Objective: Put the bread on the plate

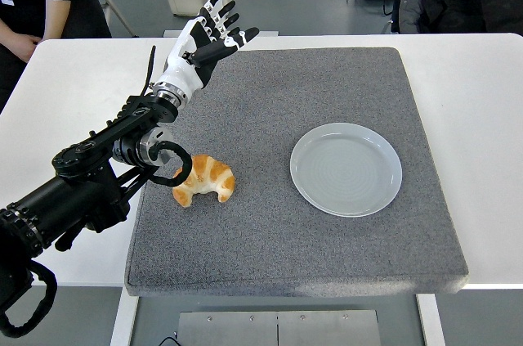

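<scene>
Grey mat (pixel 270 240) holds croissant (pixel 204 181), empty plate (pixel 346 168) well apart; left robot hand (pixel 203 39) raised, fingers spread.

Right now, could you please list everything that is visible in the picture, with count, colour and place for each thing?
croissant: one, golden brown with pale stripes, on the left part of the mat, beside the robot's forearm.
plate: one, pale grey, empty, on the right part of the mat.
mat: one, dark grey, covering the middle of the table.
table: one, white, under the mat.
people: two, in dark clothes, partly seen at the top left and top right behind the table.
cables: black, on the floor at the top.
left hand: one, black and white, fingers spread, holding nothing, raised near the mat's far left corner.
right hand: not in view.
</scene>
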You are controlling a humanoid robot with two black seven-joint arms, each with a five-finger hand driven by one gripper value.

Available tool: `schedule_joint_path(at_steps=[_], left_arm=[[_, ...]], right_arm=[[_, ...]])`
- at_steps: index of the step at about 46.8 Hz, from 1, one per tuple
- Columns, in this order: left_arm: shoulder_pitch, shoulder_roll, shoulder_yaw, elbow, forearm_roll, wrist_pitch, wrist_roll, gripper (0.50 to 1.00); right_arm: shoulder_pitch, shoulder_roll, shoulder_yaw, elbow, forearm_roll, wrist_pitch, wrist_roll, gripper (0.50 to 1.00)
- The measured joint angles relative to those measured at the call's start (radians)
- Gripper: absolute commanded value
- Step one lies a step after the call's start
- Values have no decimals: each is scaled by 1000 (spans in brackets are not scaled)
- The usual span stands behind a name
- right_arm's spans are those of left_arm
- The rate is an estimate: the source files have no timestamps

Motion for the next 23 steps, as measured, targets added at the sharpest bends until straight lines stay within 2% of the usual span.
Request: schedule_joint_path(at_steps=[15, 19, 23], left_arm=[[2, 14, 1, -12, 0, 0, 29, 961], [1, 24, 0, -19, 0, -1, 72, 958], [1, 48, -8, -35, 1, -1, 140, 954]], right_arm=[[0, 0, -1, 0, 0, 0, 0, 1000], [0, 0, 0, 0, 0, 0, 0, 1000], [0, 0, 1, 1, 0, 0, 0, 1000]])
